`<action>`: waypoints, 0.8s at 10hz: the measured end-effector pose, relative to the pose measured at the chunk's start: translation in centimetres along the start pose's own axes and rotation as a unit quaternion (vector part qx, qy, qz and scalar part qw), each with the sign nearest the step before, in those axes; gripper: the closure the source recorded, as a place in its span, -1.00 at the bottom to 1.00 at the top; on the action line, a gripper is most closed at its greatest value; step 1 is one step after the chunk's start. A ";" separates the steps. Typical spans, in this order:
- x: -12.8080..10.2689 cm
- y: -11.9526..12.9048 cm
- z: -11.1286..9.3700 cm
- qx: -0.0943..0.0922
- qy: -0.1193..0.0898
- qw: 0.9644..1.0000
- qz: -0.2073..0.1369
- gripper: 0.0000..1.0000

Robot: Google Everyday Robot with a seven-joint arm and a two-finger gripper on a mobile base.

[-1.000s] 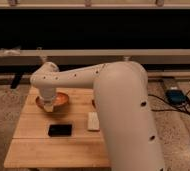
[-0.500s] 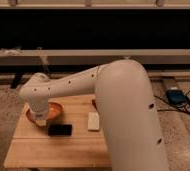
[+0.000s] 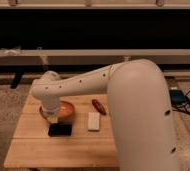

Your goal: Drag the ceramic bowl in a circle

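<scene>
Arm [image 3: 138, 100]: seen in the foreground, reaching left over the table [image 3: 33, 147].
Black block [image 3: 60, 129]: lies just in front of the bowl.
White block [image 3: 93, 121]: lies right of the black block.
Gripper [image 3: 53, 119]: set at the bowl's near-left rim; finger state cannot be told.
Bowl [image 3: 67, 110]: held above the table's middle-left.
Red object [image 3: 98, 106]: lies right of the bowl.
Progress: contact judged made; how much of the circle is done cannot be read.

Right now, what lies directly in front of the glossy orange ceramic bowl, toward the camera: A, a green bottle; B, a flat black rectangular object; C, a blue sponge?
B: the flat black rectangular object lies just below the ceramic bowl, with the gripper at the bowl's near rim.
</scene>
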State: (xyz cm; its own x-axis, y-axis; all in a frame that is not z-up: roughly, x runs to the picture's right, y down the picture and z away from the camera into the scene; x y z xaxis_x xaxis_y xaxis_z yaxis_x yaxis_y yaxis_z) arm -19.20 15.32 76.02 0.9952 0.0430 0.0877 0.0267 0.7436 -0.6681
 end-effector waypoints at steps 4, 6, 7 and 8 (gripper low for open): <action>7.8 -7.8 -1.2 0.022 0.021 0.998 0.056 1.00; 9.3 -11.1 -1.3 0.030 0.021 0.997 0.064 1.00; 9.4 -12.4 -1.2 0.031 0.016 0.998 0.061 1.00; 9.4 -13.0 -1.2 0.029 0.012 0.998 0.057 1.00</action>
State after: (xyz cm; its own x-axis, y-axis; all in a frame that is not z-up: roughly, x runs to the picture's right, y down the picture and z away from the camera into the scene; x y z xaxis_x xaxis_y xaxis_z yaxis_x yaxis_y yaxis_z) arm -10.12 5.26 84.62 0.9934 0.1144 -0.0040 -0.0915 0.7725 -0.6284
